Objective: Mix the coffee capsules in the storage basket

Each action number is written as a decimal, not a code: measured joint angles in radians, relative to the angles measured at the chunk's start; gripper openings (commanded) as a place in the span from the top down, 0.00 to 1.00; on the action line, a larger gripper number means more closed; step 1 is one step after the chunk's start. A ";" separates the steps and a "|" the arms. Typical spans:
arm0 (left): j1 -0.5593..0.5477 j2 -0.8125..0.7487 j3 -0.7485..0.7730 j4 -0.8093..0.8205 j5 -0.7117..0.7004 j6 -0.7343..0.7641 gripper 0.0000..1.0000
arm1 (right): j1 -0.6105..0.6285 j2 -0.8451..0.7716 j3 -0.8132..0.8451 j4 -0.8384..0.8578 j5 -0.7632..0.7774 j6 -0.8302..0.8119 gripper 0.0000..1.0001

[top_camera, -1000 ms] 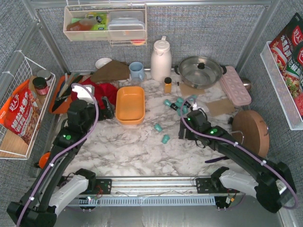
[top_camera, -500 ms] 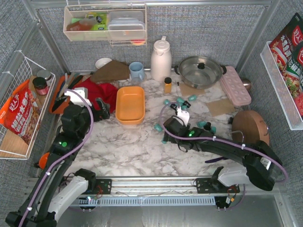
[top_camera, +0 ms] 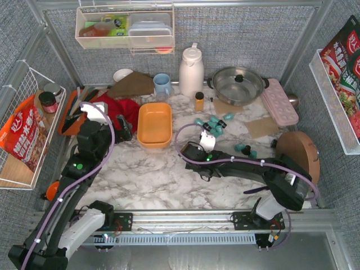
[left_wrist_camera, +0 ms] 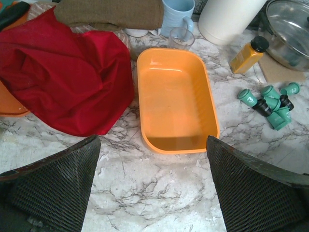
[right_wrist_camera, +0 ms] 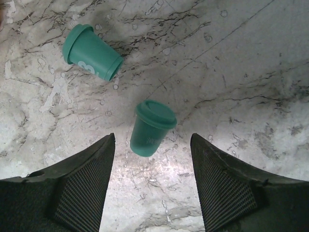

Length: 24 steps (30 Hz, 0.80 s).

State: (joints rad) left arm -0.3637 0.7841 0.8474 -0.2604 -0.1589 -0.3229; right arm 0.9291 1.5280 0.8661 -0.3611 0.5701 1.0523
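The right gripper is reaching further left across the marble table than a second ago, away from the main bunch of capsules, and its jaws are narrowing. It is hovering low over two teal coffee capsules. One is standing upright with its narrow end between the half-open fingers, clear of both. The other is lying just beyond it to the left.

The left gripper is hanging wide open with nothing between its fingers, facing the near end of the storage basket. The basket is resting on the table, with a red cloth lying just beside its left wall. To its right, well apart, teal and black capsules are lying bunched together. Farther back, an amber bottle, a blue mug and a white thermos jug are standing upright.
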 measured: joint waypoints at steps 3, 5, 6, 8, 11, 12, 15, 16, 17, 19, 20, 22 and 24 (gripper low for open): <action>0.001 0.021 0.006 -0.003 0.000 -0.001 0.01 | 0.004 0.039 0.013 0.013 -0.001 0.000 0.34; 0.001 0.024 0.007 -0.003 0.000 -0.003 0.01 | 0.006 0.060 0.020 0.020 -0.001 0.001 0.36; 0.001 0.024 0.007 -0.003 0.000 -0.003 0.01 | 0.007 0.068 0.024 0.022 -0.003 0.001 0.37; 0.001 0.023 0.007 -0.003 0.000 -0.003 0.01 | 0.009 0.080 0.025 0.029 -0.004 0.004 0.39; 0.001 0.018 0.007 -0.003 0.000 -0.003 0.01 | 0.012 0.093 0.025 0.029 -0.004 0.009 0.43; 0.001 0.018 0.007 -0.003 0.000 -0.003 0.01 | 0.013 0.097 0.025 0.030 -0.003 0.012 0.43; 0.001 0.018 0.007 -0.003 0.000 -0.004 0.01 | 0.014 0.111 0.025 0.029 -0.003 0.025 0.44; 0.001 0.017 0.007 -0.003 0.000 -0.004 0.01 | 0.014 0.116 0.026 0.028 -0.003 0.029 0.44; 0.001 0.017 0.007 -0.003 0.000 -0.004 0.01 | 0.014 0.121 0.027 0.026 -0.002 0.033 0.45; 0.001 0.016 0.007 -0.003 0.000 -0.006 0.01 | 0.014 0.131 0.034 0.019 0.001 0.039 0.45; 0.001 0.015 0.007 -0.003 0.000 -0.007 0.01 | 0.014 0.134 0.037 0.020 0.001 0.042 0.46; 0.001 0.014 0.007 -0.003 0.000 -0.008 0.01 | 0.014 0.136 0.038 0.018 0.003 0.047 0.49; 0.001 0.012 0.007 -0.003 0.000 -0.008 0.01 | 0.014 0.136 0.038 0.015 0.007 0.047 0.52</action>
State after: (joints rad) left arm -0.3630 0.7959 0.8543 -0.2638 -0.1585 -0.3309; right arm 0.9436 1.6642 0.9039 -0.3458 0.5774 1.0996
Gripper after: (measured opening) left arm 0.993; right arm 0.531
